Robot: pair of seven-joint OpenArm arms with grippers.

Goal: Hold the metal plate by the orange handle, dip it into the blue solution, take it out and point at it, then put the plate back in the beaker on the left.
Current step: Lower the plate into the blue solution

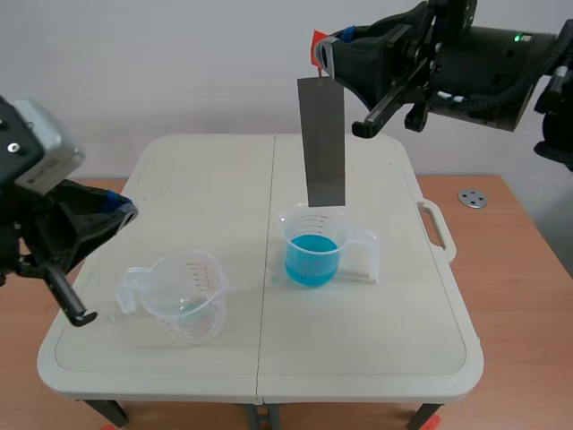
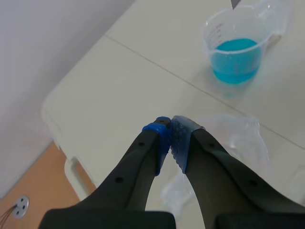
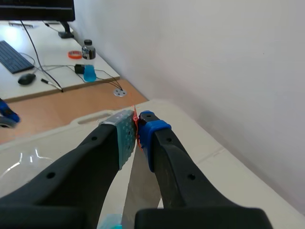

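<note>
Table [image 1: 394,358]: two beakers standing, well apart. Right arm raised across top, right gripper [image 3: 137,129] clamped on orange handle [image 1: 317,45]. Metal plate [image 1: 323,143] hangs upright from it, lower edge at rim of blue-solution beaker [image 1: 313,246], above liquid. Left arm raised near clear left beaker [image 1: 179,296], left gripper [image 2: 170,131] pinched together on nothing. Progress, as judged: grasp done; dip imminent or just over, cannot tell which. Pointing and return to left beaker remain.

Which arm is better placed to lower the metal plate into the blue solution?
Right. The right gripper is shut on the orange handle, and the metal plate hangs upright with its lower end at the rim of the blue-solution beaker. The left gripper is shut on nothing, near the left beaker.
</note>
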